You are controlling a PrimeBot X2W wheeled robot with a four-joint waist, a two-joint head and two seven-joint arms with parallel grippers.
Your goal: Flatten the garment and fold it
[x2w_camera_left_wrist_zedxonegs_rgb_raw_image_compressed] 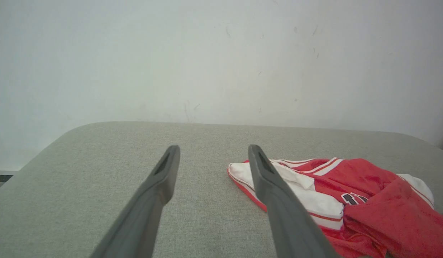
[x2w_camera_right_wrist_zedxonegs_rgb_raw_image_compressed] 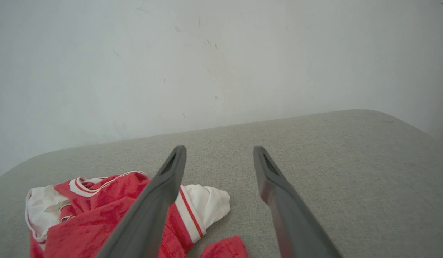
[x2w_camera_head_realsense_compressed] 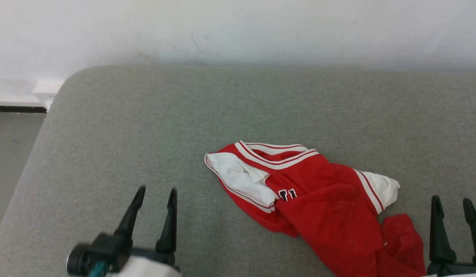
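The garment (x2w_camera_head_realsense_compressed: 322,200), a red jersey T-shirt with white sleeves and striped trim, lies crumpled on the grey cushion, right of centre, running off the bottom edge. Part of a black number shows on its front. My left gripper (x2w_camera_head_realsense_compressed: 156,192) hovers open to the garment's left, nothing between its fingers. My right gripper (x2w_camera_head_realsense_compressed: 453,203) stands open just right of the garment's lower end, also empty. The left wrist view has the garment (x2w_camera_left_wrist_zedxonegs_rgb_raw_image_compressed: 368,200) right of the open left gripper (x2w_camera_left_wrist_zedxonegs_rgb_raw_image_compressed: 213,149). In the right wrist view the garment (x2w_camera_right_wrist_zedxonegs_rgb_raw_image_compressed: 99,211) lies left of the open right gripper (x2w_camera_right_wrist_zedxonegs_rgb_raw_image_compressed: 218,150).
The grey fabric cushion (x2w_camera_head_realsense_compressed: 145,123) has a rounded far-left corner and ends against a white wall (x2w_camera_head_realsense_compressed: 238,30). Beyond its left edge lies floor (x2w_camera_head_realsense_compressed: 10,138) with a skirting board.
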